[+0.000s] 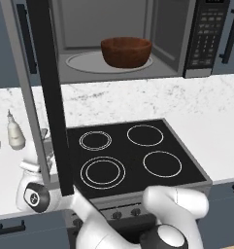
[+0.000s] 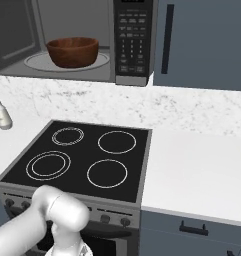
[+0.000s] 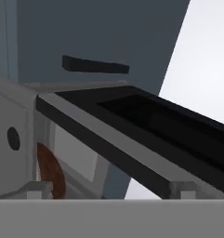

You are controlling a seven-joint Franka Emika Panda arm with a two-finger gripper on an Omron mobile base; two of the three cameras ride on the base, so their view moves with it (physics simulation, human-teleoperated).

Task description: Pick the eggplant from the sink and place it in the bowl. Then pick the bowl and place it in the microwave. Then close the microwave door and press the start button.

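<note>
While microwave (image 1: pixel 138 44) is sitting w/ microwave door (image 1: pixel 45 97) swung open, bowl (image 1: pixel 126 51) is resting inside on turntable plate (image 1: pixel 84 62); gripper (image 3: pixel 111 193) is hovering by door edge, jaws spread wide, empty.

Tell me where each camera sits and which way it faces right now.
Left base view: behind the arm's left, looking forward-down at the stove and the open microwave holding the bowl; white arm lower right.
Right base view: behind its right, same stove, microwave and bowl; arm lower left.
Hand view: on the hand, close along the door edge; bowl's rim at left.
Both base views share stove, microwave and bowl.
</note>
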